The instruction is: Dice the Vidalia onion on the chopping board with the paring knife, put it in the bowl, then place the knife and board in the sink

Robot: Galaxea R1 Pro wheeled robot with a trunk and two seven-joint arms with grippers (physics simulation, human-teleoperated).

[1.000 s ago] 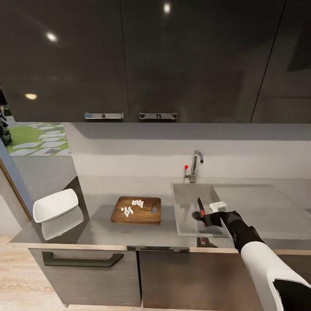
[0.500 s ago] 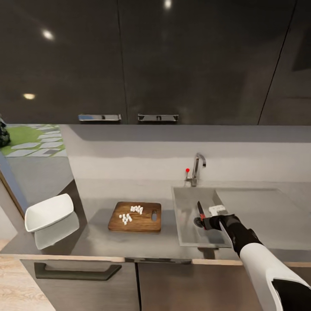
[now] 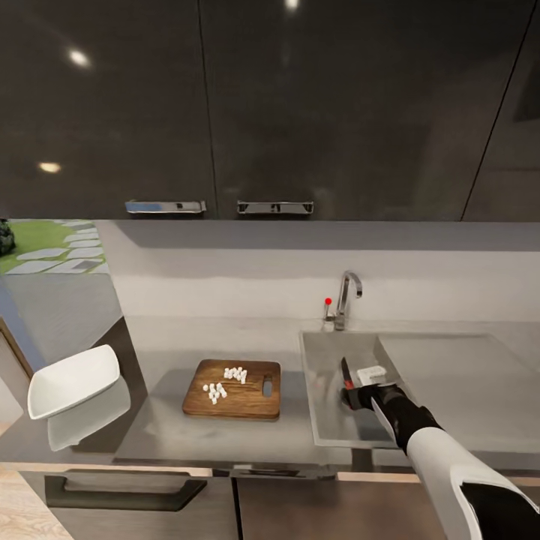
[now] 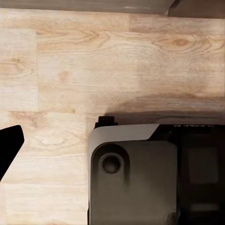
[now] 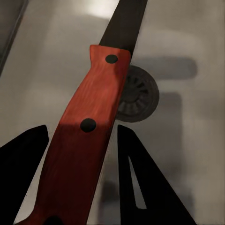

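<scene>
My right gripper (image 3: 351, 391) hangs over the sink (image 3: 324, 414) basin, open around the paring knife (image 3: 346, 371). In the right wrist view the red handle (image 5: 89, 136) sits between the black fingers (image 5: 138, 183), its dark blade pointing past the round drain (image 5: 140, 96). The brown chopping board (image 3: 247, 401) lies on the countertop (image 3: 172, 345) left of the sink, with several small white diced onion pieces (image 3: 225, 381) on it. The white bowl (image 3: 71, 379) stands tilted at the counter's far left. One black fingertip (image 4: 9, 147) of my left gripper hangs over the wooden floor.
A chrome tap (image 3: 346, 296) with a red knob (image 3: 328, 302) stands behind the basin, and the flat drainboard (image 3: 457, 375) lies to its right. Dark wall cabinets (image 3: 300, 112) hang above the counter. My own base (image 4: 140, 183) shows over the floor.
The head camera has shifted, sliding the whole scene slightly down and outward. My right gripper, open around the knife, now sits a little farther in from the basin's front edge.
</scene>
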